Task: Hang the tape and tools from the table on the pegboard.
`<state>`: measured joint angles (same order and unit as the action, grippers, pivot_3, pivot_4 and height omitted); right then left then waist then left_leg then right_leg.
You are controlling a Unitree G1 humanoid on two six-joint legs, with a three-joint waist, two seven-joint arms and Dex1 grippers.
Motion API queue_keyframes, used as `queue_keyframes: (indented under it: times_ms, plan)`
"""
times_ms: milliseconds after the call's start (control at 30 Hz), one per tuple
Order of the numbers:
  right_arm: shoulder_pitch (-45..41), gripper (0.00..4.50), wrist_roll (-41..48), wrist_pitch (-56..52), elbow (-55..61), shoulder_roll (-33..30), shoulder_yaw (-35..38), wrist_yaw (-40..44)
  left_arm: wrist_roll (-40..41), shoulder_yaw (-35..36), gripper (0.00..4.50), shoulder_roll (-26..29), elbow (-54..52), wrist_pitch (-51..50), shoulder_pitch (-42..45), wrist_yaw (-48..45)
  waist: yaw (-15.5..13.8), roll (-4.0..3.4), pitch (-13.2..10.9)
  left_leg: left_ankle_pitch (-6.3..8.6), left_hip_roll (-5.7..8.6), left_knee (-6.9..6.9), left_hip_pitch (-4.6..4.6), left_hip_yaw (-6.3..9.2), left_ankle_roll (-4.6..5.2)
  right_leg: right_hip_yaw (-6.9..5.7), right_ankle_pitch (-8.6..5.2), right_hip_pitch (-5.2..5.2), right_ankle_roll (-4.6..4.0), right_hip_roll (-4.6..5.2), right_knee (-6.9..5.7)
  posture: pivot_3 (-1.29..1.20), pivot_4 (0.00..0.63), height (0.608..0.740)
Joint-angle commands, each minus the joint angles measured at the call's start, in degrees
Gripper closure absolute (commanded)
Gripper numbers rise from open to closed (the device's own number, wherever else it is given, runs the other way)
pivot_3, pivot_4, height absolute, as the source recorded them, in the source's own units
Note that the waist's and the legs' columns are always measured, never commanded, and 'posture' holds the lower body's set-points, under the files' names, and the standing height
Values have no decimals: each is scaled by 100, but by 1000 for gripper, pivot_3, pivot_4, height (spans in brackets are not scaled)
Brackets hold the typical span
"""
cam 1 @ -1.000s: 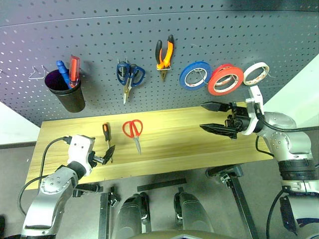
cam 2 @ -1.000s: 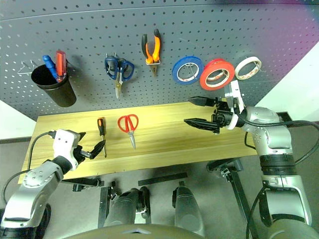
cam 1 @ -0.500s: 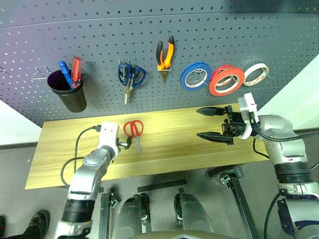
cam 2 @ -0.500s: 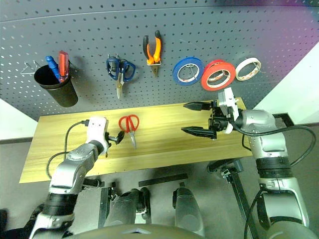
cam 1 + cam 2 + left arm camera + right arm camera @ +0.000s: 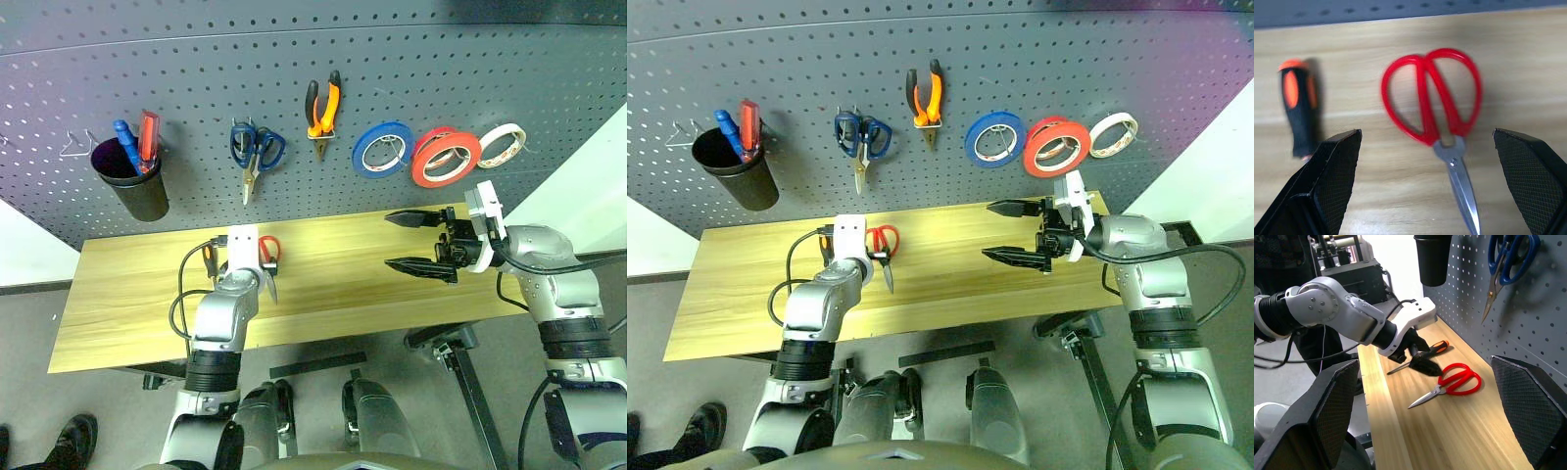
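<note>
Red-handled scissors (image 5: 1432, 98) lie flat on the light wood table (image 5: 333, 294), blades toward the front edge. My left gripper (image 5: 258, 274) hovers open just over them, one finger on each side of the handles. The orange-and-black screwdriver (image 5: 1298, 110) lies beside them, by the left finger (image 5: 1332, 171). Over the table's right part my right gripper (image 5: 389, 240) is open and empty, pointing left. The wide red tape roll (image 5: 446, 157) and the orange-and-black pliers (image 5: 323, 110) hang on the dark grey pegboard (image 5: 196, 78).
Also on the pegboard are blue-handled scissors (image 5: 255, 149), a blue roll (image 5: 382, 147), a white roll (image 5: 502, 145), and a black cup (image 5: 132, 186) holding a blue and a red tool, with a bare wire hook (image 5: 73, 147) beside it. A person's shoe (image 5: 69, 436) is on the floor at front left.
My left arm has swung in from the table's front left, past the screwdriver, and now has its open gripper over the red scissors. The right arm has moved only slightly.
</note>
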<state>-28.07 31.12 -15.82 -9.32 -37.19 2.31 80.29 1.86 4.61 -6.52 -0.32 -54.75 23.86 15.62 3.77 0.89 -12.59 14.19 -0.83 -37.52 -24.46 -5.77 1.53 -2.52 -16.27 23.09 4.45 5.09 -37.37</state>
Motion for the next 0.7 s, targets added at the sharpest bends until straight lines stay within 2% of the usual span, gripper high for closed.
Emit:
queue_keyframes:
  times_ms: [33,300,700]
  plan:
    - [-27,21,72,-6,178,-71,134,-1,-326,56,0,-250,220,-17,188,616,3,5,-3,1,0,-2,-1,0,2,0,0,0,1,0,0,-211,228,740]
    - [27,21,77,-80,317,-82,160,-87,-21,464,0,-682,767,245,425,687,23,10,-10,4,-1,-5,-1,-1,4,1,1,2,2,0,-1,-228,236,740]
    - [66,21,240,-352,553,-228,240,-43,394,926,0,-562,1943,937,842,829,23,19,-34,6,-1,-2,-3,-1,4,2,1,5,2,9,5,-252,254,740]
